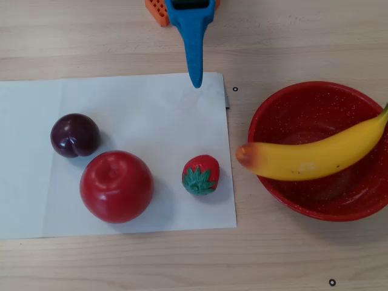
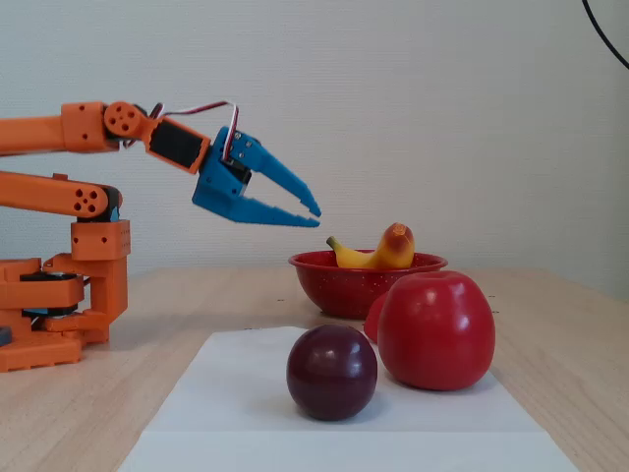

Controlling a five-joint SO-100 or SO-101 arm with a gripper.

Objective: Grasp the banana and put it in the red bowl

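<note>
Task looks essentially done: banana [image 1: 315, 154] lying across the red bowl [image 1: 285, 194], orange-red end poking over the rim. Gripper [image 2: 313, 213] raised clear, slightly parted, holding nothing; only retreat left.

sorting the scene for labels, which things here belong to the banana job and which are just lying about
Job:
banana, lying across the red bowl
red bowl
end effector, empty above the table

Lying about:
apple
plum
strawberry
white paper under those three
</note>
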